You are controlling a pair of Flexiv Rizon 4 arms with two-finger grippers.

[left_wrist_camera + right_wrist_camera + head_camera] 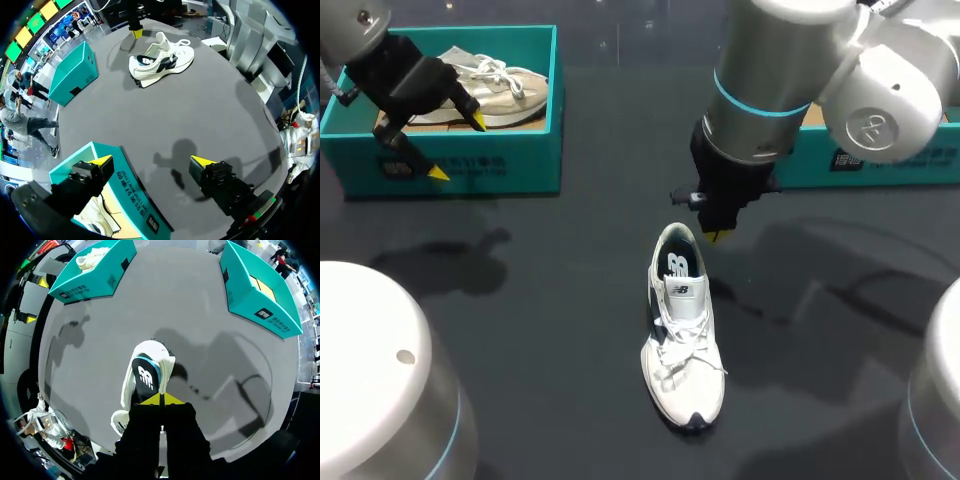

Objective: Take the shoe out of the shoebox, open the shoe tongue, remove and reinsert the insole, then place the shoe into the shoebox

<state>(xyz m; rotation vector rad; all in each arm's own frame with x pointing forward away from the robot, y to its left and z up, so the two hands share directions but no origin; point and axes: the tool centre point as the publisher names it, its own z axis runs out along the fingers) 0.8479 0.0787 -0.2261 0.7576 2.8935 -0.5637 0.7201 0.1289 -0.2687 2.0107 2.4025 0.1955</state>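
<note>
Bench [520, 330]: a dark, matte top that carries everything you see here.
Right shoebox [880, 160]: teal, at the upper right of the head frame. Your right arm hides much of it.
Left shoebox [520, 160]: teal and lidless, at the upper left of the head frame, well apart from the white shoe.
Beige shoe [510, 90]: lies inside the left shoebox, laces up.
White shoe [682, 340]: out of both boxes, standing on its sole just below the middle of the head frame. It has dark side panels. The heel points to the top of the frame and the toe to the bottom, and the laces sit loose over the tongue.
Left hand [458, 146]: fingers spread wide at the front wall of the left shoebox. One yellow tip is over the box's inside, the other out over the bench, and they pinch nothing.
Right hand [712, 236]: yellow tips pressed together with nothing between them, in the air above and beside the white shoe's heel. They do not touch it.
</note>
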